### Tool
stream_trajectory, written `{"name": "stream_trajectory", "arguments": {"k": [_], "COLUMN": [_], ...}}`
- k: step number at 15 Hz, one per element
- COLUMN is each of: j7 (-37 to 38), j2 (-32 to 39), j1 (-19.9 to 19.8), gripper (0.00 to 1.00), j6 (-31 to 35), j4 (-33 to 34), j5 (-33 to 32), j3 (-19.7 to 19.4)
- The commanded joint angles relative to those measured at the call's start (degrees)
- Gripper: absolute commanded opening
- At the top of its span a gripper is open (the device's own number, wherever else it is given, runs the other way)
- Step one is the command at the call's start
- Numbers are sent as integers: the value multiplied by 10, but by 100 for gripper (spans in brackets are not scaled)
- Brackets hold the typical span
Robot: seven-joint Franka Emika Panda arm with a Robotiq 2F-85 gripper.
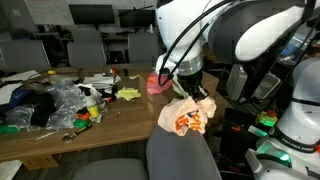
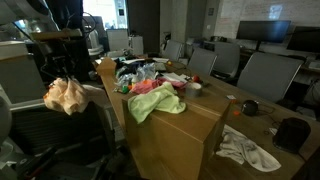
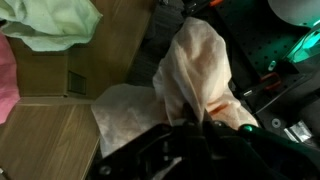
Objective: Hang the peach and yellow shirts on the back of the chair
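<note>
Just above the grey chair [image 1: 182, 157], the gripper [image 1: 188, 92] hangs clamped on the bunched peach shirt [image 1: 187, 117], seemingly ready for draping; next it should lower and release, then fetch the yellow shirt [image 2: 155, 100] from the table [image 2: 180, 137].

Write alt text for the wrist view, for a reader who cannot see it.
The gripper is shut on the peach shirt, which hangs bunched from it. The yellow-green shirt lies on the cardboard box, near a pink cloth at the left edge.
</note>
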Motion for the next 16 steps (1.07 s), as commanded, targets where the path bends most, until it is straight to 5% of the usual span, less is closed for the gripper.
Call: {"name": "stream_trajectory", "arguments": {"k": [1,6,7,16], "j7": [18,33,37,72], "j2": [7,4,3,-3], "j1": [-13,-16,-17,-20], "gripper": [1,2,24,90], "j6": [22,40,42,59], "j4": [-9,-19,-19,-19], "j5": [-17,-30,-30,-43], "j3": [8,10,11,13]}}
